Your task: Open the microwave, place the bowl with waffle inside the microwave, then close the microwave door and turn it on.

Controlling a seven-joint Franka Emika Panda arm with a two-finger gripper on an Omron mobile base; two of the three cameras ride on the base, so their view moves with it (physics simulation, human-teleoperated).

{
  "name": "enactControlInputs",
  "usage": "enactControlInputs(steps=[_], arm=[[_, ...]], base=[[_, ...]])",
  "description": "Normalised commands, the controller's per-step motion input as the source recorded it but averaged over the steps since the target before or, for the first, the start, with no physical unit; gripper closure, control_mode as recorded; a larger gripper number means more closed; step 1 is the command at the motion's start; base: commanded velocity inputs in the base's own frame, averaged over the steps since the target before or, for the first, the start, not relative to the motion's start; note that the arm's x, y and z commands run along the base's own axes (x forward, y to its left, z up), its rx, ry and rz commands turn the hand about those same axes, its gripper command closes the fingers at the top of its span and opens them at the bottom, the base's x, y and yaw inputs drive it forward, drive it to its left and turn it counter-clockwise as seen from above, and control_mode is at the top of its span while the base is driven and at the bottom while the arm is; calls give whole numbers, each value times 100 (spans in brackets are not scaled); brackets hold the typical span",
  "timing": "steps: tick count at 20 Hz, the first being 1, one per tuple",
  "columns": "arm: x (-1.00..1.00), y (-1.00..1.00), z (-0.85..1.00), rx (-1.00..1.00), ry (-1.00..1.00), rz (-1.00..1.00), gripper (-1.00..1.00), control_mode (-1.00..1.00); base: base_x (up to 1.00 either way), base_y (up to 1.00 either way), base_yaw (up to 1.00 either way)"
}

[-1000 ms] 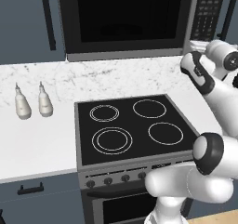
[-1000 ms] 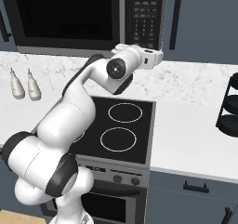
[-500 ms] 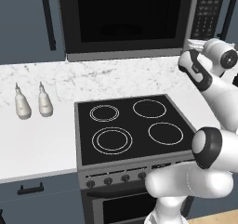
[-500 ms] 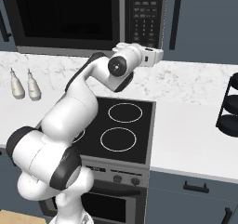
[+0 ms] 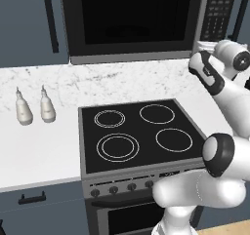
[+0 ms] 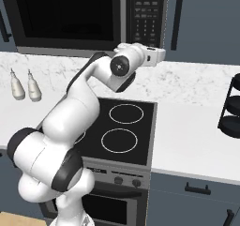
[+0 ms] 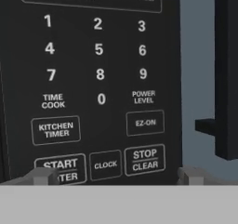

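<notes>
Before the keypad (image 7: pixel 95 86) (door shut), gripper (image 7: pixel 114 174) gapes.

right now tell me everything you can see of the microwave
The microwave is a wide dark-grey box mounted above the stove, its door shut, with a big black window. The black keypad panel on its right carries white digits plus START, CLOCK, STOP/CLEAR and EZ-ON buttons. The open gripper faces this panel closely; contact cannot be told.

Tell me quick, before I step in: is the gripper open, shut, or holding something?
Gripper: open, holding nothing, facing the microwave keypad.
</notes>
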Motion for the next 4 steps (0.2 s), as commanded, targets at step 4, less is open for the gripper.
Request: enactControlInputs(steps=[4], arm=[[6,-26,0,0,0,0,-100,-100]], base=[[0,0,0]])
